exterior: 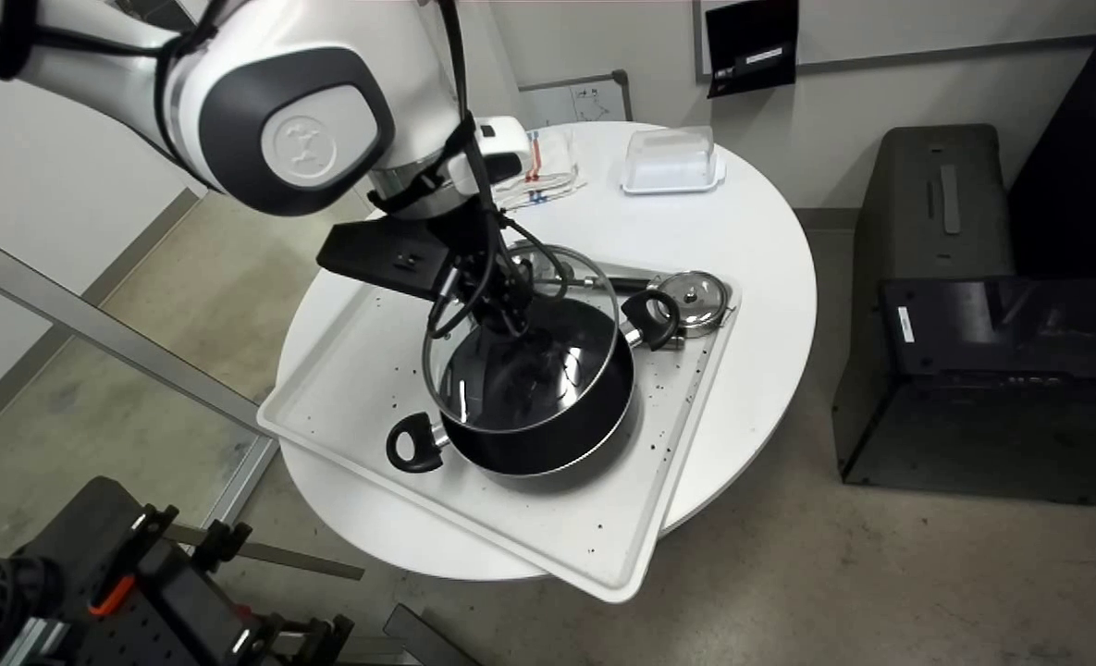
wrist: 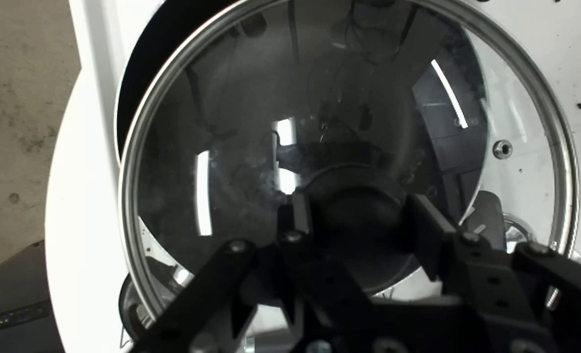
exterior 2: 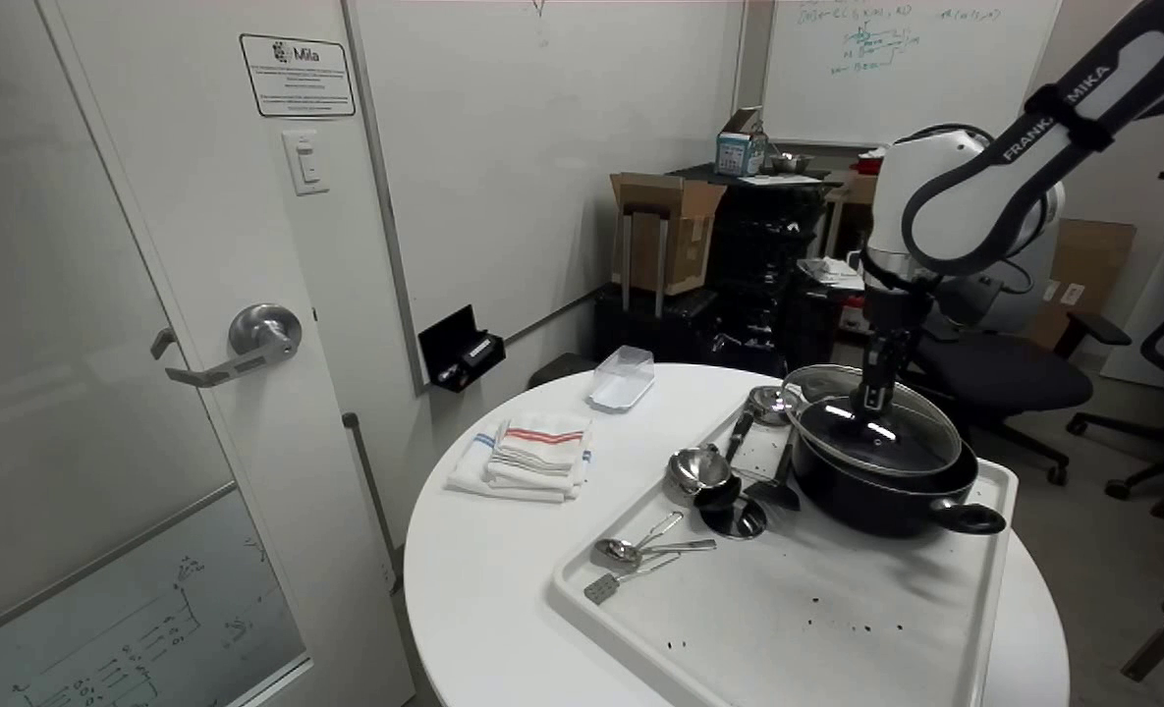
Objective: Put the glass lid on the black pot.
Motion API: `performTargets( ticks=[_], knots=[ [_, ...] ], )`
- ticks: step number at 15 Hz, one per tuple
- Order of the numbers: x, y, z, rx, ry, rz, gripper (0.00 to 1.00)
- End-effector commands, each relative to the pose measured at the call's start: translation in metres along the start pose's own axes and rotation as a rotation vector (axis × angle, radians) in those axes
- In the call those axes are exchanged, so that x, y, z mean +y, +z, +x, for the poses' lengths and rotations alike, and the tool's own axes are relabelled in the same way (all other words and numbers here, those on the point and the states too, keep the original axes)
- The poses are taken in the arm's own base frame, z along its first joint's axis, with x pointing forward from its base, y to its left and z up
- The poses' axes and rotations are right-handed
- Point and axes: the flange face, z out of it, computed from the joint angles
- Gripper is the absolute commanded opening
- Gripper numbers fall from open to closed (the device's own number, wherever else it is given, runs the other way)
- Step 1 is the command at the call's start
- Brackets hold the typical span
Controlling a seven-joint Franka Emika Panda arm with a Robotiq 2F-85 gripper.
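Note:
The glass lid is tilted over the black pot. In an exterior view, the lid sits off-centre, one side past the rim of the pot. My gripper is shut on the lid's dark knob from above. In the wrist view, the fingers of my gripper stand on both sides of the knob. There the lid covers most of the pot, whose dark inside shows beyond the lid's edge at the upper left. Whether the lid touches the rim is unclear.
The pot stands on a white tray on a round white table. Pot handles stick out on two sides. Metal utensils, a metal ladle and a black spatula lie beside it. Folded towels and a clear box stand farther off.

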Motion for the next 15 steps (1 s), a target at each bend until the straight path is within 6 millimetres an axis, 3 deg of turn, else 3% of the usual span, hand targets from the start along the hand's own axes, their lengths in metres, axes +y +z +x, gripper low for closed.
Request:
performTargets(
  ticks=[1,15],
  knots=[
    [0.009,0.004,0.006,-0.012,0.039,0.017,0.25],
    [0.023,0.020,-0.003,-0.044,0.064,0.010,0.25]
  ],
)
